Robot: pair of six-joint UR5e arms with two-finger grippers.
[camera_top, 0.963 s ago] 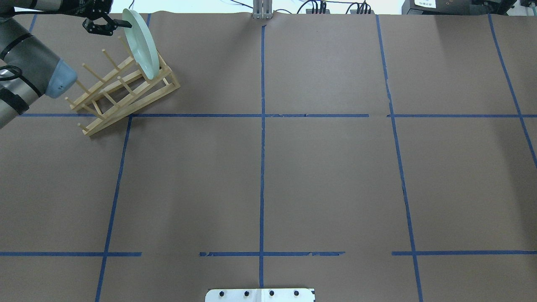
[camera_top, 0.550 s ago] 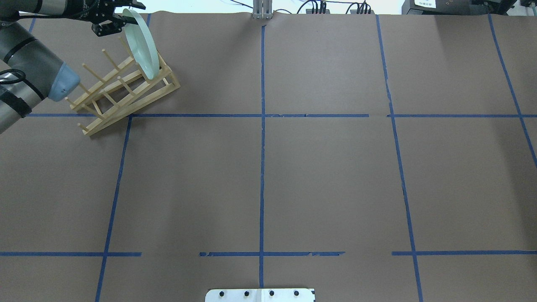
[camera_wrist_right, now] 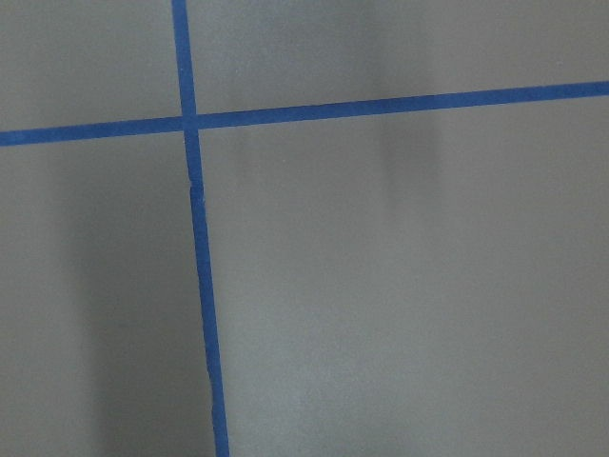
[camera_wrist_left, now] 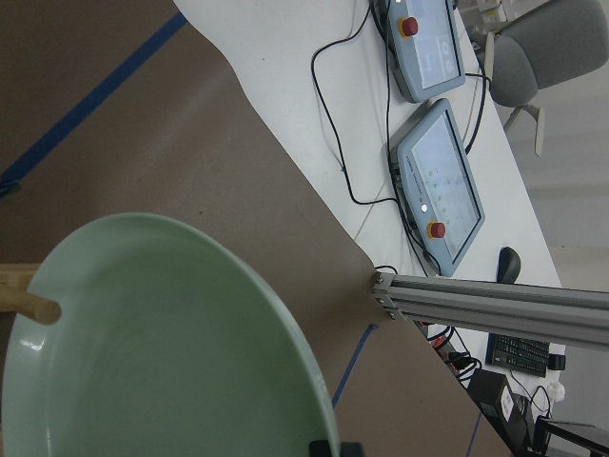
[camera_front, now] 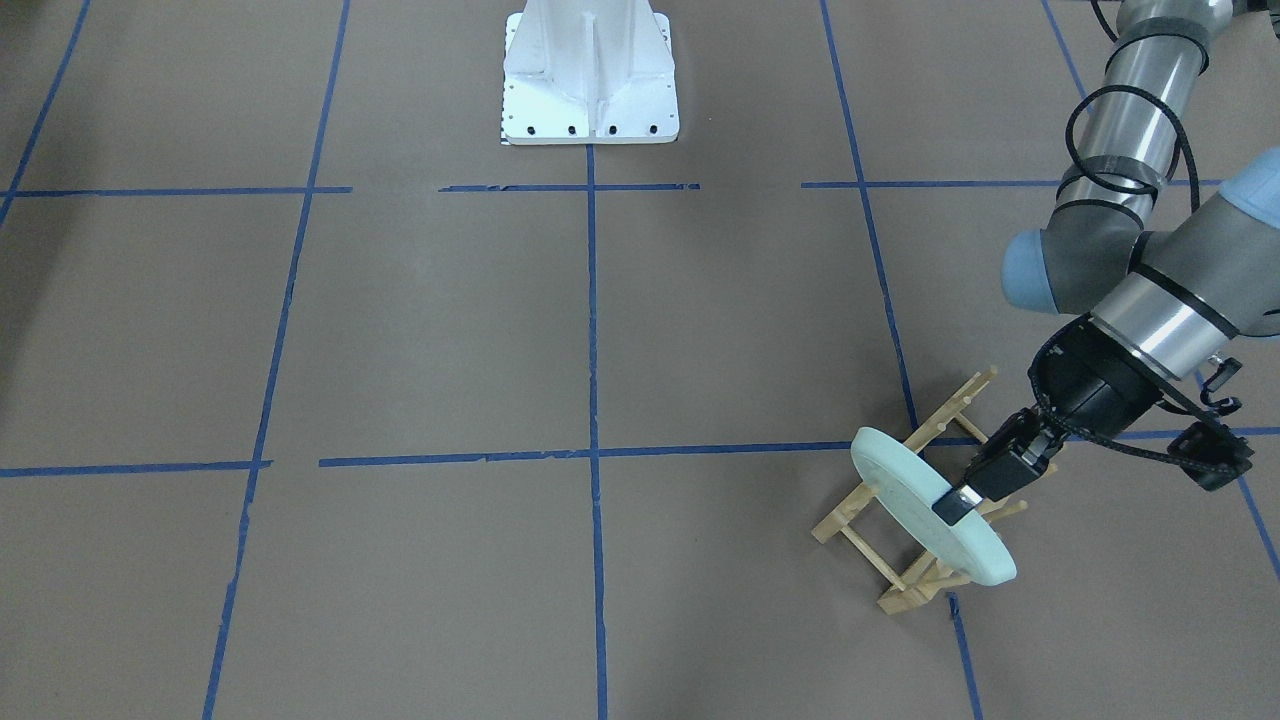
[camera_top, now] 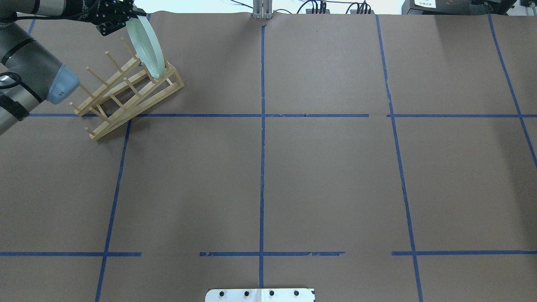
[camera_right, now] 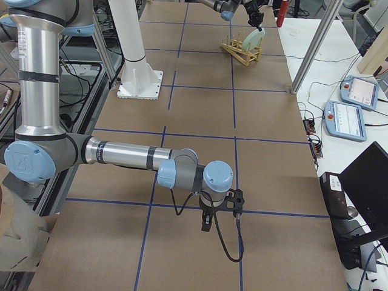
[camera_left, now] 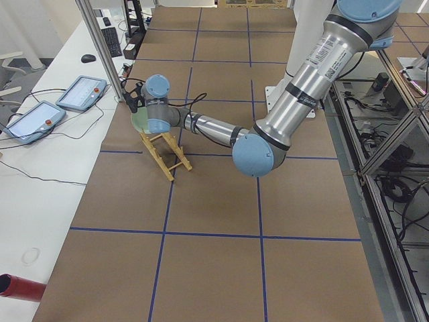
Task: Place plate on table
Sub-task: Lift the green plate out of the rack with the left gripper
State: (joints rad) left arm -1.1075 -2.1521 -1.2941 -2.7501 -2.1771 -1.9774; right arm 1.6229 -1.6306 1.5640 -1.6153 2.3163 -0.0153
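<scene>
Now: pale mint-green plate (camera_top: 147, 46), upper left of overhead frame, rim pinched by left gripper (camera_front: 950, 505) fingers, still seated in wooden peg rack (camera_top: 140, 107), which has slid slightly across the tabletop (camera_top: 327, 180); lift-out likely snagging; right gripper (camera_right: 205, 223) fingers: cannot tell.

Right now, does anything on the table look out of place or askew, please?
The wooden rack sits skewed to the blue tape grid, one end crossing a line. The plate leans in it on edge, its upper rim pinched by the left tool. Nothing spilled or broken shows.
</scene>
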